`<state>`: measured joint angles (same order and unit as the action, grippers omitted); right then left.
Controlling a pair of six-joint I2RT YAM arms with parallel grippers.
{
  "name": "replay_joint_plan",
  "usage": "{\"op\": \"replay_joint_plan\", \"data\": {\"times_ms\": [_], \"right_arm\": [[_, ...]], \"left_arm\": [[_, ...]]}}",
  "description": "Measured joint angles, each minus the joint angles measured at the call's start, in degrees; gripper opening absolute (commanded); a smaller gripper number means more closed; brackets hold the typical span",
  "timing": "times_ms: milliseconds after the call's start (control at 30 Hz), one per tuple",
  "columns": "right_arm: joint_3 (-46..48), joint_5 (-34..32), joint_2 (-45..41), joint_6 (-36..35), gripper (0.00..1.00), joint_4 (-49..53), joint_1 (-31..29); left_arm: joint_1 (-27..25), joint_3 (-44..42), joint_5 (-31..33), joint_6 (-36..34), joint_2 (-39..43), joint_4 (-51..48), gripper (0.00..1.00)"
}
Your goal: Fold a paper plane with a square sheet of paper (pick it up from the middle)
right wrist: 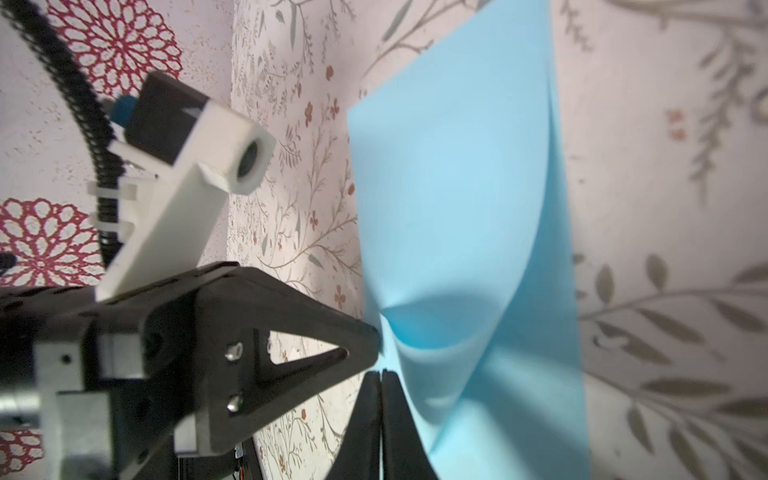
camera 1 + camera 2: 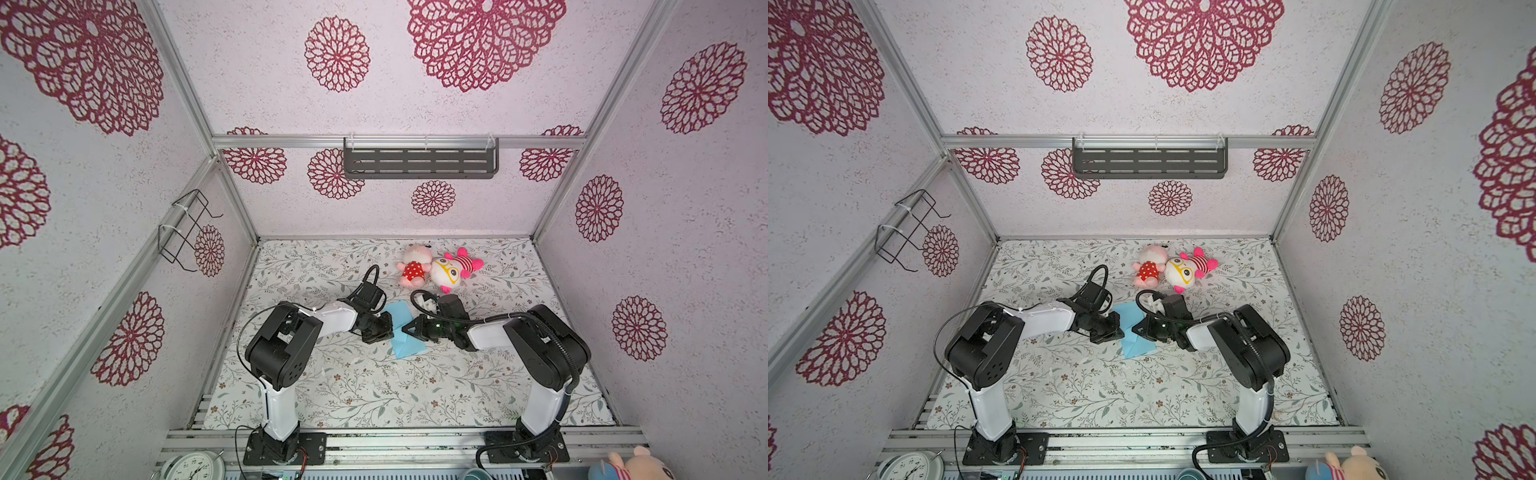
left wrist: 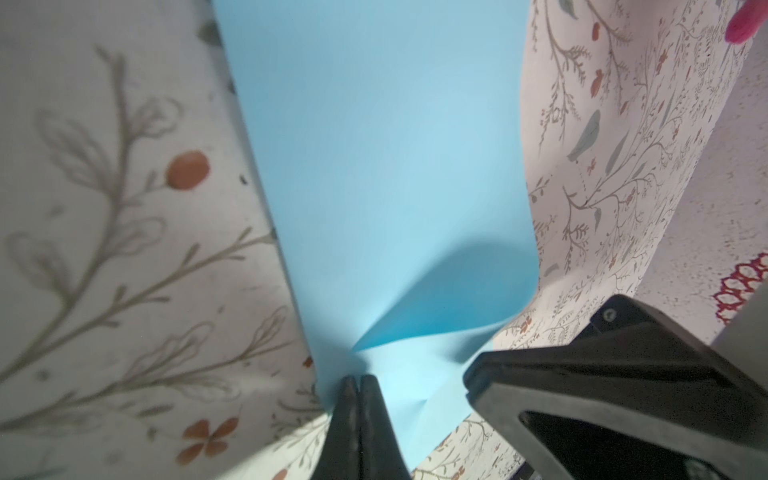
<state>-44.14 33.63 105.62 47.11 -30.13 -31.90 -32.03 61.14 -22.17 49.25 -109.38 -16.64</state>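
The square sheet of paper [image 2: 409, 352] [image 2: 1136, 350] is light blue and sits mid-table on the floral mat between the two arms, bent upward along its middle. My left gripper [image 2: 390, 329] [image 3: 358, 380] is shut, pinching the sheet's [image 3: 374, 166] raised middle from the left. Facing it tip to tip, my right gripper [image 2: 406, 328] [image 1: 380, 374] is shut on the same ridge of the sheet [image 1: 449, 187], which curls up beside its fingers. In the right wrist view the left gripper's fingertip [image 1: 365, 338] touches the paper. A paper plane is out of view.
Two pink plush toys [image 2: 415, 268] [image 2: 455, 266] lie just behind the grippers. A black shelf [image 2: 419, 162] hangs on the back wall and a wire rack [image 2: 187, 228] on the left wall. A clock [image 2: 191, 467] and more plush toys [image 2: 636, 465] sit beyond the front rail.
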Motion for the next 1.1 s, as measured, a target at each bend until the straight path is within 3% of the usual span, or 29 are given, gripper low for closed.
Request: {"op": "replay_joint_plan", "data": {"times_ms": [467, 700, 833, 1100], "right_arm": [[0.4, -2.1, 2.4, 0.1, 0.07, 1.0, 1.9], [1.9, -2.5, 2.4, 1.2, 0.07, -1.7, 1.9], [2.5, -2.6, 2.4, 2.5, 0.07, -2.9, 1.9], [2.5, -2.8, 2.4, 5.0, 0.06, -3.0, 1.9]], "left_arm": [[-0.1, 1.6, 0.4, -0.5, -0.5, -2.1, 0.0], [-1.2, 5.9, 3.8, -2.3, -0.3, -6.1, 0.02], [-3.5, 5.9, 6.8, -2.8, 2.3, -7.8, 0.1], [-10.4, 4.9, 11.2, -4.5, 6.4, -8.2, 0.07]]}}
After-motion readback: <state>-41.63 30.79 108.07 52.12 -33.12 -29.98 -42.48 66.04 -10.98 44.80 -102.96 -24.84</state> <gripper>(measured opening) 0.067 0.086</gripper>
